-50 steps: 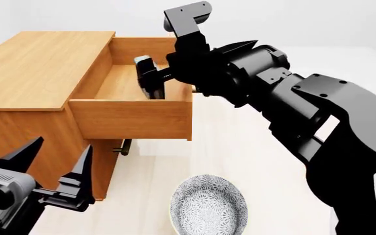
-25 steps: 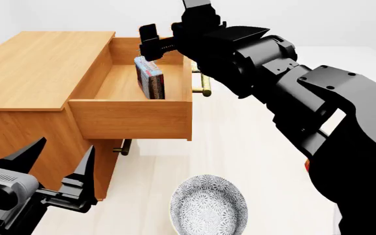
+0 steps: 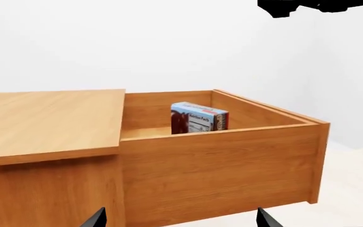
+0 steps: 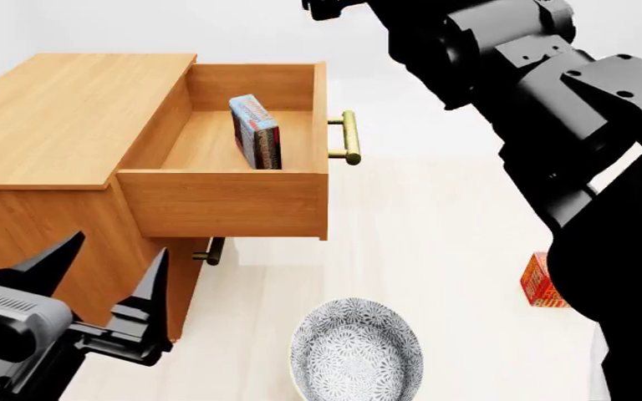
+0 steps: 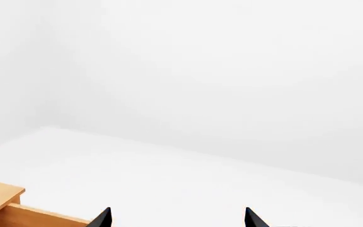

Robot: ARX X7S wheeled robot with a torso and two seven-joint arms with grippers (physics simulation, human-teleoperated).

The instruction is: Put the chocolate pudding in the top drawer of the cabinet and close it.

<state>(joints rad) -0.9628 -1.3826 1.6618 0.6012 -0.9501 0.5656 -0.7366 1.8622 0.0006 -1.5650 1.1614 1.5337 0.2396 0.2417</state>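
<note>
Choc pudding [image 4: 255, 131] stands on edge inside the top drawer [image 4: 223, 200], which is pulled fully out of the cabinet [image 4: 70, 117]; brass handle [image 4: 350, 137] sticks out at the drawer's front. Left gripper [image 4: 104, 288] hangs low beside the cabinet's front, jaws wide, nothing betw. them. Right gripper [image 5: 176, 218] is raised well above the drawer, jaws wide and empty, only fingertips showing in its wrist view. Patterned bowl [image 4: 356, 349] and a red box [image 4: 540, 281] sit on the floor.

Both arms are glossy black with bulky, angular joint housings. The left claw [image 4: 104, 280] has pointed black fingers and a grey ribbed block, perhaps its camera housing, behind.
</note>
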